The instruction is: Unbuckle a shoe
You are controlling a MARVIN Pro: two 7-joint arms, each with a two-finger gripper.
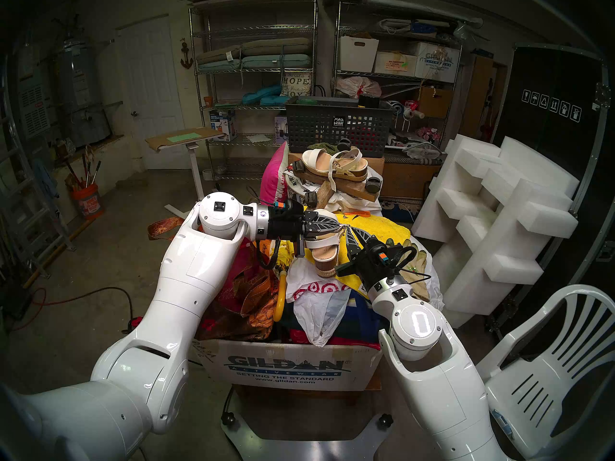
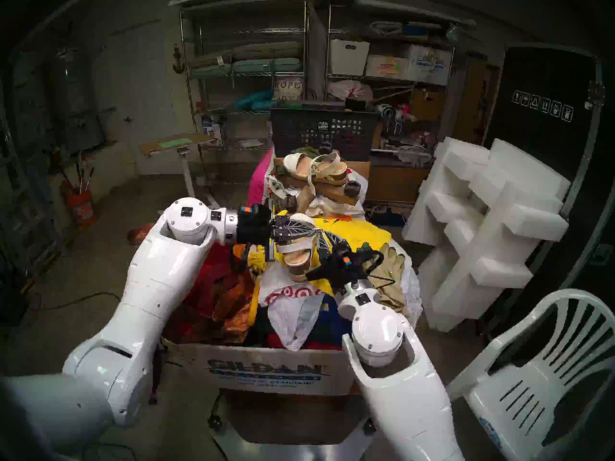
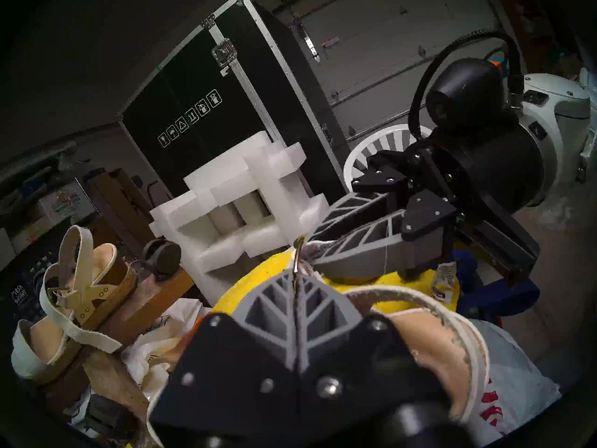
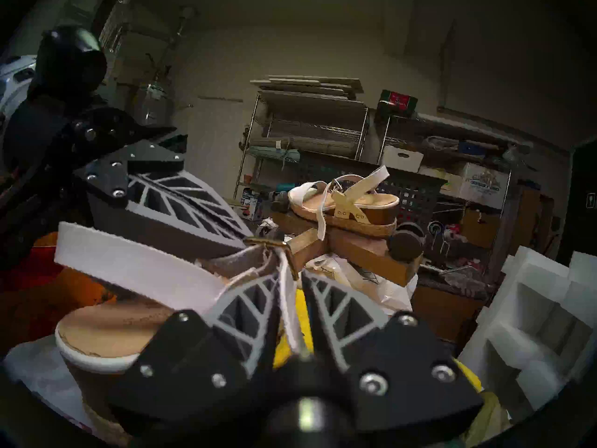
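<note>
The left gripper (image 3: 295,277) is clamped shut on the brass buckle (image 3: 298,253) of the shoe (image 1: 324,247). The right gripper (image 4: 292,284), nearer the strap's loose end, stands slightly parted around the thin strap (image 4: 288,295), which runs back from the buckle between its fingers. The shoe sits on the heaped box (image 1: 283,367), heel toward the robot. Open room lies on the yellow cloth (image 1: 382,229) side.
</note>
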